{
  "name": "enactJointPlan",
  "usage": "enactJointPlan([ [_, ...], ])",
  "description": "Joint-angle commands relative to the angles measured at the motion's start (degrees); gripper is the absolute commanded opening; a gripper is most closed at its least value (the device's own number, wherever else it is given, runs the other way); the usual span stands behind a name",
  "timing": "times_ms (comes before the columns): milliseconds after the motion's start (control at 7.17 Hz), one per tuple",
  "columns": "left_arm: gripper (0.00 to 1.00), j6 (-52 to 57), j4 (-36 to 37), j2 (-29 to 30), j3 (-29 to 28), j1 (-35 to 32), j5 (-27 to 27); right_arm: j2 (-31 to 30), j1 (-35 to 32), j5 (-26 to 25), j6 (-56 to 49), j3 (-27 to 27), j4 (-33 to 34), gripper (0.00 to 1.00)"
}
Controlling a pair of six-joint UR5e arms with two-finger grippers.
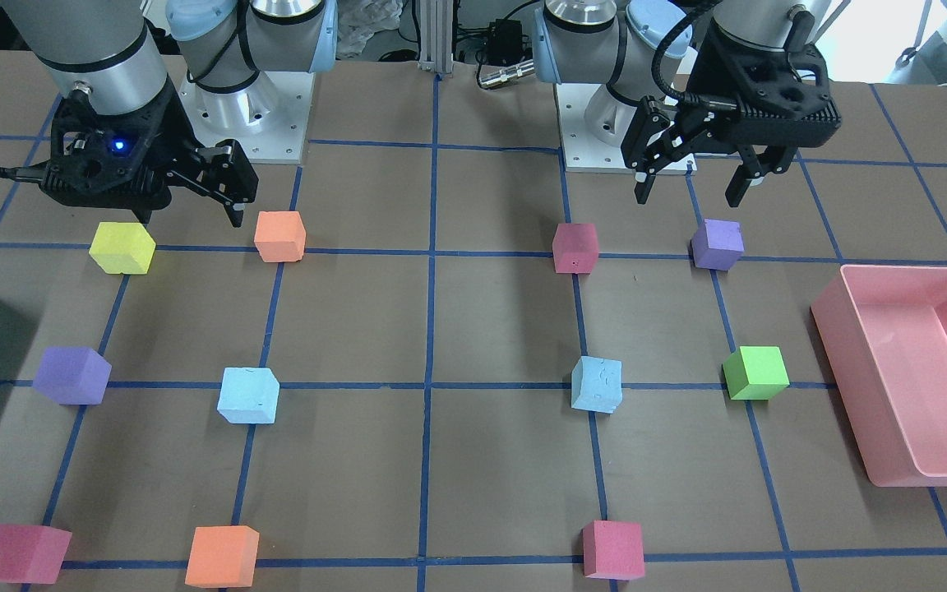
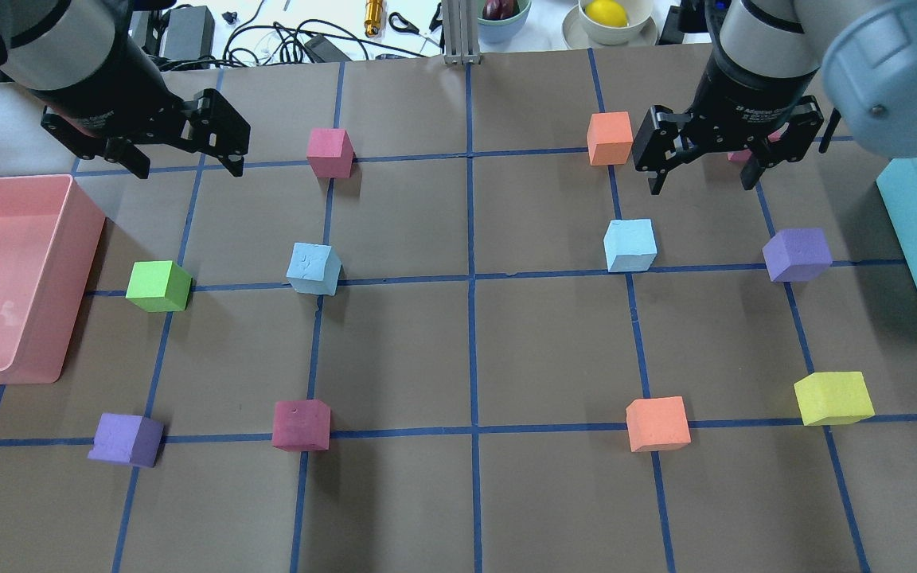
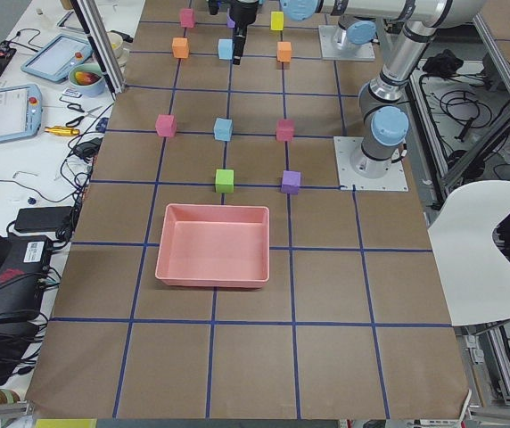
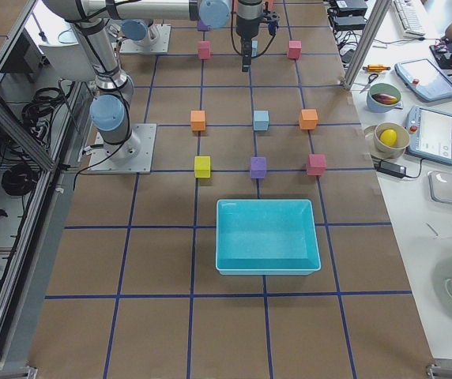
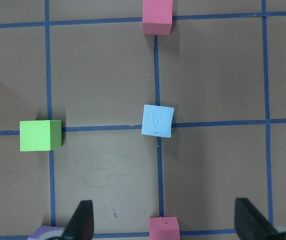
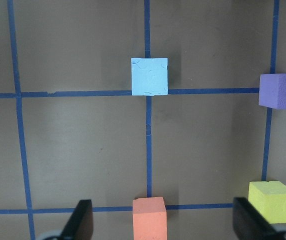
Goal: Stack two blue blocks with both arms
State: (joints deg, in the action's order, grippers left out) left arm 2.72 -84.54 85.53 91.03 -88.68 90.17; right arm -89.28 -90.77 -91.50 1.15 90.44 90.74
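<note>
Two pale blue blocks rest on the table, far apart. One is on my left side and shows mid-frame in the left wrist view. The other is on my right side and shows in the right wrist view. My left gripper is open and empty, high above the table, on the robot's side of its block. My right gripper is also open, empty and high, short of its block.
A pink bin stands at the left edge and a teal bin at the right edge. Green, purple, yellow, orange and dark pink cubes sit on the blue grid lines.
</note>
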Motion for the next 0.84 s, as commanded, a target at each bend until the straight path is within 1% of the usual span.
enactJointPlan([
  [0, 1.00, 0.1, -0.1, -0.1, 0.2, 0.0, 0.1, 0.0, 0.0, 0.0, 0.0, 0.0, 0.0, 1.00],
  [698, 1.00, 0.0, 0.0, 0.0, -0.2, 0.3, 0.0, 0.4, 0.5, -0.2, 0.0, 0.3, 0.7, 1.00],
])
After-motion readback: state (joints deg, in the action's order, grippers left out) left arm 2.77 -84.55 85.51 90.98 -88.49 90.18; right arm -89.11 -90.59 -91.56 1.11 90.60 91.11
